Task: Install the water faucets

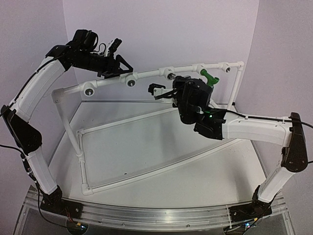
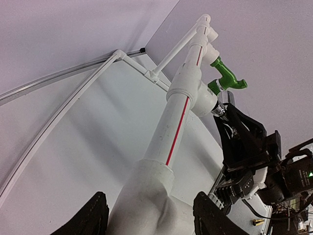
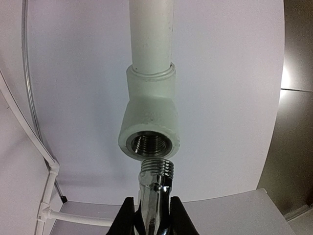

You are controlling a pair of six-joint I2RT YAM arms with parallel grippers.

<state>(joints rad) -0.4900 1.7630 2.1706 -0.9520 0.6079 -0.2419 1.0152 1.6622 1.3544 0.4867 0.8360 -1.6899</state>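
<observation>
1. Nearest the top camera, a ribbed aluminium rail [image 1: 146,215] runs along the near edge of the white surface [image 1: 161,181], with both arm bases bolted near its ends. Plain pale lilac walls curve round behind.
2. On the surface stands a white plastic pipe frame [image 1: 80,147]. Its top rail [image 1: 146,74] carries a row of white tee fittings [image 1: 131,82] with dark round mouths.
3. The bright green plastic faucet [image 1: 210,77] is seated in a fitting toward the top rail's right end.
4. The left arm bends out to the left and then arches over, setting the left gripper [image 1: 121,68] at the top rail's second fitting from the left.
5. The right arm lies low from the right with its forearm level. The right gripper [image 1: 172,84] sits just under the fitting left of the green faucet; what it holds cannot be made out from above.
6. In the left wrist view, the left gripper's black fingers [image 2: 95,218] are part open on either side of the top rail, which runs away marked with a thin red line. Farther along, the shiny silver chrome faucet [image 2: 222,100] sits at a fitting's mouth.
7. In the right wrist view, the right gripper [image 3: 150,215] is clamped on the chrome faucet, which stands upright. Its threaded end is just below the fitting's threaded opening; whether they touch is unclear. The grey-white surface lies beneath, and a metallic panel [image 3: 298,122] is at the right.
</observation>
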